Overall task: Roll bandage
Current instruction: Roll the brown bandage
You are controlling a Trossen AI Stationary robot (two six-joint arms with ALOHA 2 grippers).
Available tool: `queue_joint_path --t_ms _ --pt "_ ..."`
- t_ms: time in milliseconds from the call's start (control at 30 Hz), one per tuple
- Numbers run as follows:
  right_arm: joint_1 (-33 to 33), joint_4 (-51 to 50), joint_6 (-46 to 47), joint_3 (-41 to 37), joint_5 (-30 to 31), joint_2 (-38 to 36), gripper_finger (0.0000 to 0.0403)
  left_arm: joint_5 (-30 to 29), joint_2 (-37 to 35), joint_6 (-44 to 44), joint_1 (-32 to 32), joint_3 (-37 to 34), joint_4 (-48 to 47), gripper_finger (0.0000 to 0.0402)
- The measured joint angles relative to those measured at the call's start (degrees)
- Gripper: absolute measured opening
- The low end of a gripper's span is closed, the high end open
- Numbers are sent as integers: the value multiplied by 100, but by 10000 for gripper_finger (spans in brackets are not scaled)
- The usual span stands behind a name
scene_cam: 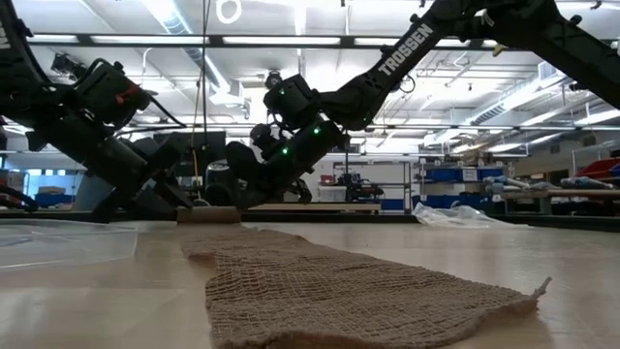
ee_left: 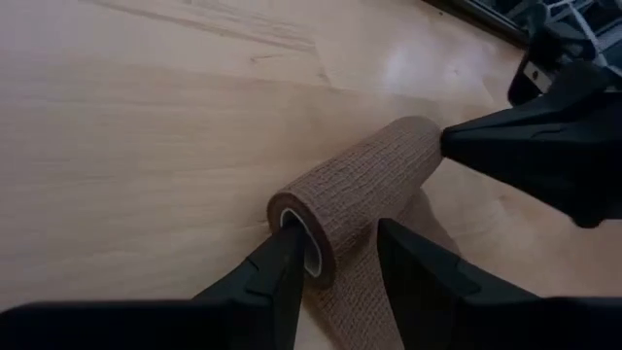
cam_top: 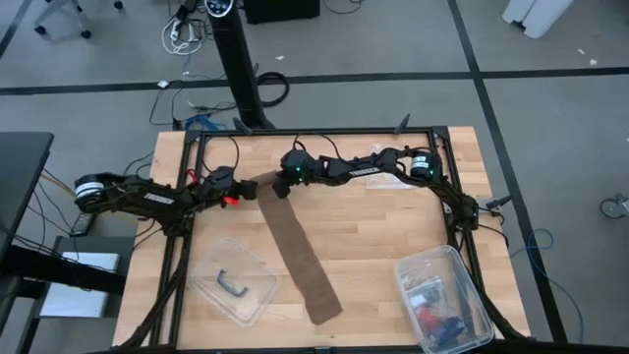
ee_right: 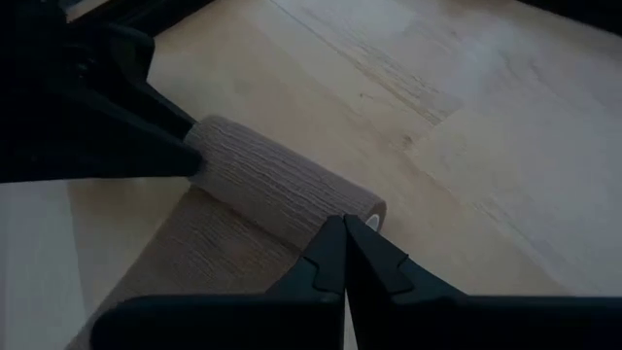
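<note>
The bandage is a brown fabric strip [cam_top: 303, 258] lying flat on the wooden table, with its far end wound into a roll [ee_left: 362, 187]. The roll rests on the table at the strip's far end [cam_top: 267, 183], also seen as the roll [ee_right: 272, 180]. My left gripper [ee_left: 340, 241] comes from the table's left and is part open around the roll's left end. My right gripper [ee_right: 345, 226] comes from the table's right, shut, with its tip at the roll's right end. The two grippers face each other along the roll. My left gripper is part open at the roll's left end [ee_left: 321, 228], one finger [ee_left: 282, 267] at the hollow white core's mouth and the other [ee_left: 413, 262] outside on the wound fabric. The fingers slant down from the table's left, along the roll. The roll lies on the table. My right gripper touches the roll's right end [ee_right: 364, 209] with its shut fingertips [ee_left: 457, 141], slanting down from the table's right. Whether the tip is inside the core I cannot tell. The roll stays on the table.
A clear plastic lid with a black handle [cam_top: 234, 285] lies near the front left. A clear tub [cam_top: 447, 300] with small items stands at the front right. Black frame rails [cam_top: 447, 187] run along the table's sides. Bare wood lies right of the strip.
</note>
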Motion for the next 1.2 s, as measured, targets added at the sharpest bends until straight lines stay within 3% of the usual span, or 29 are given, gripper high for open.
queue_joint_path --t_ms 333,600,833,1000,1200 --pt "0 -8 16 0 -169 -5 0 122 2 409 -5 0 -9 126" --pt "7 -28 -35 0 -327 1 0 90 4 1135 -5 9 89 12" --pt "14 -94 -180 0 -450 -18 4 101 4 1527 -10 7 410 3" --pt "15 -262 -247 0 -853 -139 14 163 4 1865 -21 7 576 1" --pt "129 -1137 -792 -2 -1131 -638 32 242 4 2318 -64 7 837 1"
